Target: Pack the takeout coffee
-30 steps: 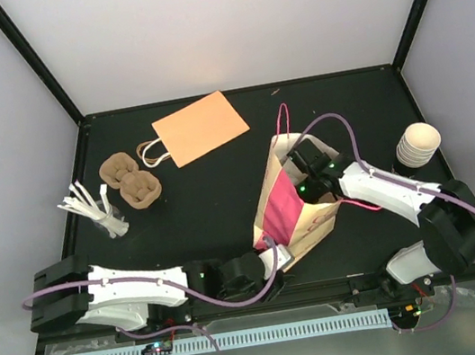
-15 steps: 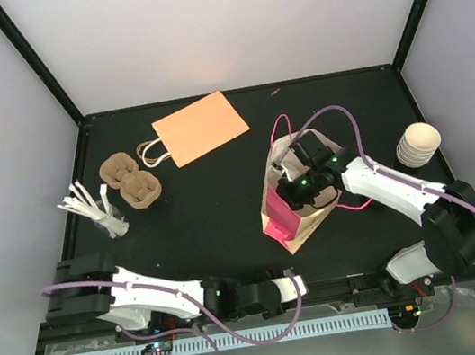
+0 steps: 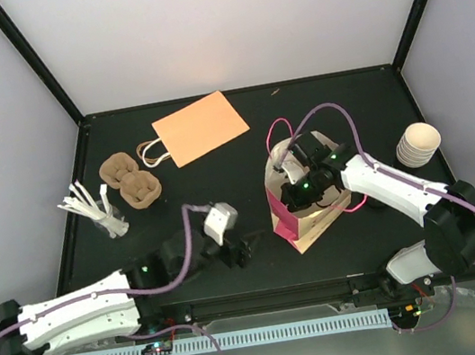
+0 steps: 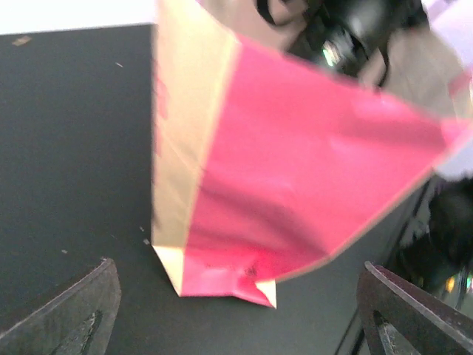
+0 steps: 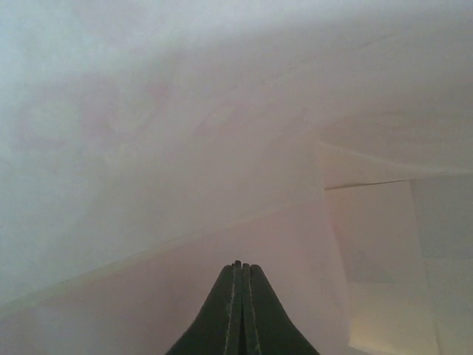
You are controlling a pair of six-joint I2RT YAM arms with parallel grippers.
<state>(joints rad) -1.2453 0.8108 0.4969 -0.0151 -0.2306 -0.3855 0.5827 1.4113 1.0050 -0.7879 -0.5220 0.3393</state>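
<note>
Nearest me, the left gripper [image 3: 235,253] hung with its jaws spread wide, grasping nothing, just left of the standing pink-sided paper bag [image 3: 317,217]. The right gripper [image 5: 238,265] was down inside the bag's mouth, clenched on nothing I could see. The stack of paper cups [image 3: 418,144] stood well apart, farther right. I judged the bag was being readied. Next, the left arm must reach toward the table's left side without toppling the bag.
</note>
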